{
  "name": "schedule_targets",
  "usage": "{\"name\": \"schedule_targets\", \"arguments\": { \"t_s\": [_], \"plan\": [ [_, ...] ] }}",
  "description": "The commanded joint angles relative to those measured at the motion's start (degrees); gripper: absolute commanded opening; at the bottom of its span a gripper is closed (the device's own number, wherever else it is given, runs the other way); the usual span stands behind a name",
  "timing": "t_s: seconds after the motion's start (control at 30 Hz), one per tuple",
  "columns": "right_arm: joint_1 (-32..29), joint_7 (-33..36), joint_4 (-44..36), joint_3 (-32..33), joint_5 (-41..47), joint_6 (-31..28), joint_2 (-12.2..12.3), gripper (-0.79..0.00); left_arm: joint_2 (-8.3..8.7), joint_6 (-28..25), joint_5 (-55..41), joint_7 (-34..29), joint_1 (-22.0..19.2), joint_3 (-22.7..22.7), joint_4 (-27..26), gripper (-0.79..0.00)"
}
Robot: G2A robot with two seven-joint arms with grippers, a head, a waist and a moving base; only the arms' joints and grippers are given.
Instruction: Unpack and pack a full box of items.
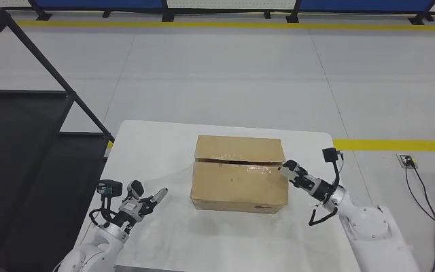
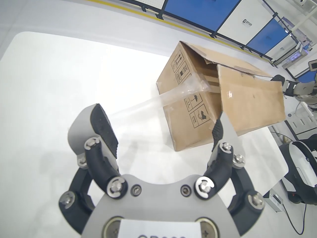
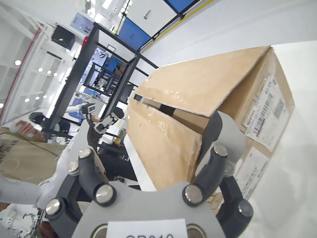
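Note:
A brown cardboard box (image 1: 238,183) stands in the middle of the white table (image 1: 156,143). Its top flaps are slightly parted along the seam. A strip of clear tape (image 2: 173,95) peels off the box's side (image 2: 193,105) and stretches to one pad (image 2: 104,125) of my left gripper (image 2: 161,127), which is open and lies left of the box (image 1: 153,199). My right gripper (image 1: 289,168) sits at the box's top right corner. Its fingers are open on either side of the near flap's edge (image 3: 161,139).
A black metal frame (image 1: 41,156) stands beside the table's left edge. Bare table surface lies in front of the box and to its left. Yellow floor lines (image 1: 380,144) run behind and to the right of the table.

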Motion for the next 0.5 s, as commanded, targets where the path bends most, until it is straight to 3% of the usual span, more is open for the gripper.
{"name": "schedule_targets", "arguments": {
  "t_s": [0.0,0.23,0.47],
  "plan": [
    [-0.43,3.56,-0.44,0.71,4.48,-1.64,0.32,0.000,0.00,0.00,0.00,0.00,0.00,0.00,0.00,0.000],
    [-4.73,20.78,-6.50,3.31,19.34,-7.47,1.98,0.000,-0.04,-0.70,-0.09,0.15,-0.19,0.82,-1.29,0.000],
    [-10.42,22.77,-15.11,3.61,17.86,-6.07,4.11,0.000,-0.05,-3.04,0.73,0.02,-0.08,2.73,-3.54,0.000]
  ]
}}
